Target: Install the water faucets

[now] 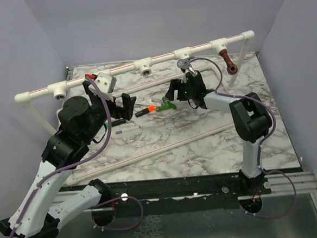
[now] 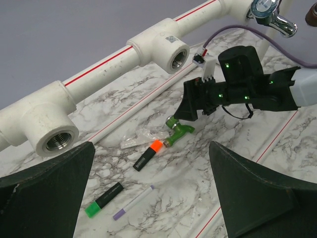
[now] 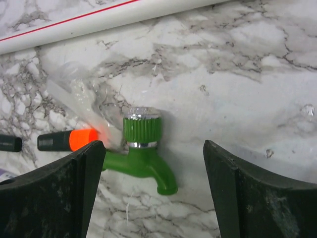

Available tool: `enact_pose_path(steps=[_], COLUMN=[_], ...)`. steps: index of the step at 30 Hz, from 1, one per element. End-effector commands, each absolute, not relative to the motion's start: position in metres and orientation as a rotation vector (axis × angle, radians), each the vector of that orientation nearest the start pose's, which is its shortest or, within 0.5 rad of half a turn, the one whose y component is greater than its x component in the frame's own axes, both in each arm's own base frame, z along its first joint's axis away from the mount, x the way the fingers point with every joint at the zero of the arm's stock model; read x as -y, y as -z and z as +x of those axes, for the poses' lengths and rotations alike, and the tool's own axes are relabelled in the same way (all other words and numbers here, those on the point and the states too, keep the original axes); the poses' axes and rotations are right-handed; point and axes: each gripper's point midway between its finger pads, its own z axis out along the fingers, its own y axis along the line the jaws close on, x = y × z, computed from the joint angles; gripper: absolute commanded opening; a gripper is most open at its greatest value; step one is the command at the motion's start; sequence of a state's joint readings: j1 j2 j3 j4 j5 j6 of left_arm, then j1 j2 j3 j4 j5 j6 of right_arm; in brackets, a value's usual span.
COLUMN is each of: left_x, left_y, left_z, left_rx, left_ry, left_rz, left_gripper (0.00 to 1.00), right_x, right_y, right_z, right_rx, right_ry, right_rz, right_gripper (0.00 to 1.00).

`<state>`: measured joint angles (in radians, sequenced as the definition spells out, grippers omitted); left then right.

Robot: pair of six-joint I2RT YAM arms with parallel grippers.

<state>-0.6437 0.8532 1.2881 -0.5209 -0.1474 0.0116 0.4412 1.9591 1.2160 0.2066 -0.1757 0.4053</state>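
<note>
Orange-capped marker (image 2: pixel 147 156) lies just beside green faucet (image 3: pixel 142 161).

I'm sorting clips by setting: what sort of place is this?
Probably a robot test bench, not a real bathroom: a marble-patterned tabletop boxed in by plain grey walls, a white pipe rail standing on it, and a green faucet lying loose.

Robotics lab test cell: plain lavender walls (image 1: pixel 12 47) enclose a marble-patterned table (image 1: pixel 204 143), a white pipe rail (image 1: pixel 125 68) spanning its back, a black mounting rail (image 1: pixel 174 187) fronting it.
</note>
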Motion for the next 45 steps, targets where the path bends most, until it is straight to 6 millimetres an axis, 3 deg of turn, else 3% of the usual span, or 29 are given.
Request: enact_pose_path(steps=[1,13,17,22,35,37,43,45], left_x=[0.146,0.145,0.145,0.145,0.146,0.146,0.151,0.153], left_y=[-0.397,-0.382,-0.381,-0.379,-0.374,-0.373,-0.370,-0.367], left_z=[0.238,0.238,0.238,0.237,0.238,0.238,0.238,0.239], left_rx=[-1.652,-1.695,-1.696,-1.704,-1.720,-1.724,-1.737,-1.745], left_ry=[0.365,0.360,0.360,0.358,0.363,0.367,0.393,0.398], left_rz=[0.407,0.401,0.401,0.403,0.402,0.400,0.402,0.400], left_gripper=[0.99,0.99,0.99,0.99,0.99,0.99,0.99,0.99], right_x=[-0.268,-0.299,-0.297,-0.296,-0.279,-0.275,-0.266,-0.265], right_y=[-0.057,-0.034,-0.025,-0.013,-0.003,-0.001,-0.007,-0.013], right_z=[0.475,0.474,0.478,0.477,0.459,0.456,0.442,0.435], right_rx=[-2.223,-2.251,-2.268,-2.289,-2.316,-2.321,-2.322,-2.320], right_ry=[-0.549,-0.518,-0.471,-0.429,-0.327,-0.311,-0.292,-0.316], right_rz=[-0.206,-0.323,-0.313,-0.329,-0.364,-0.372,-0.380,-0.374], right_gripper=[0.84,0.81,0.80,0.70,0.52,0.46,0.01,0.00])
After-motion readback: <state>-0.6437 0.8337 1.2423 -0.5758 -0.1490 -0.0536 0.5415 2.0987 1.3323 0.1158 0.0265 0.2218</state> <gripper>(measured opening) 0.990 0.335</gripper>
